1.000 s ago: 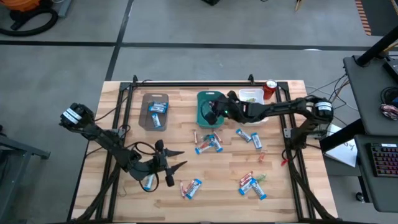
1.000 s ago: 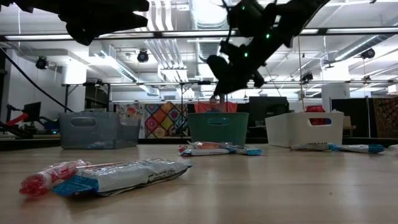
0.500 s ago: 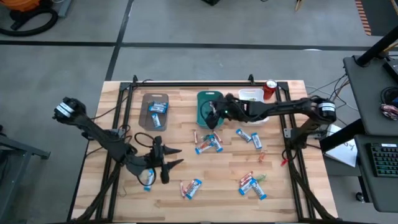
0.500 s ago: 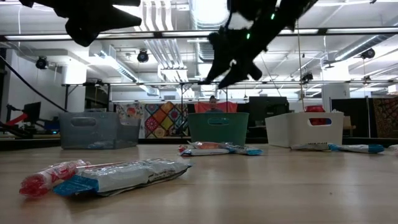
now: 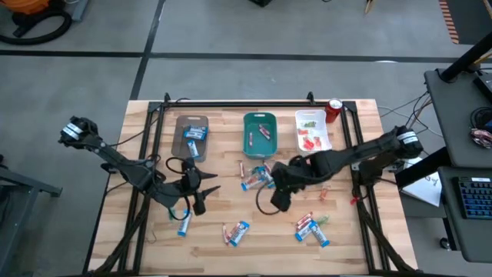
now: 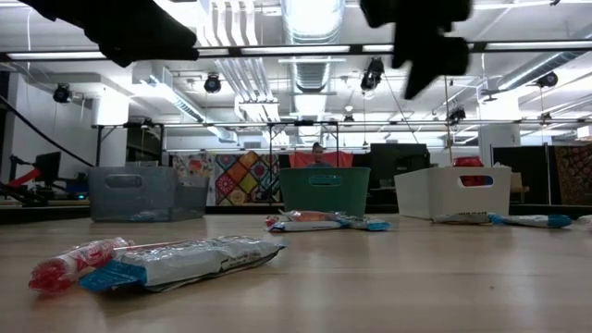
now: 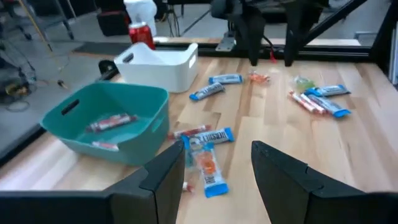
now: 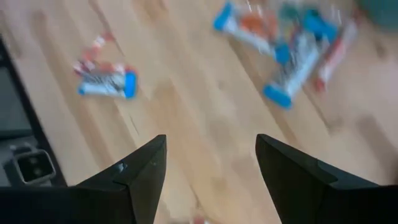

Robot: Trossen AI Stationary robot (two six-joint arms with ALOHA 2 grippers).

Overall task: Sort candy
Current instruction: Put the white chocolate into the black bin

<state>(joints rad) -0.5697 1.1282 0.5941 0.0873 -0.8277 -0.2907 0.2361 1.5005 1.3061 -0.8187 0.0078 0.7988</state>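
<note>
Candy lies scattered on the wooden table: a blue-and-white cluster (image 5: 257, 177), a pair (image 5: 309, 171), pieces near the front (image 5: 311, 228), one (image 5: 238, 231) and one at the near left (image 5: 183, 223). The teal tray (image 5: 247, 143) holds red sticks (image 5: 264, 132). My left gripper (image 5: 206, 196) hovers open and empty over the table's left part, looking toward the cluster (image 7: 208, 162). My right gripper (image 5: 277, 201) hangs open and empty above mid-table, pointing down (image 8: 210, 142).
A brown tray (image 5: 178, 146) with blue bars stands at the far left. A white tray (image 5: 298, 137) with red and green pieces and a red can (image 5: 334, 110) stand at the far right. Black rails frame the table's sides.
My right gripper has opened over the teal tray, leaving a red stick in it, then swung toward the near edge to mid-table, tipping to point down. My left gripper has drifted toward the far edge, away from the blue candy at the near left.
</note>
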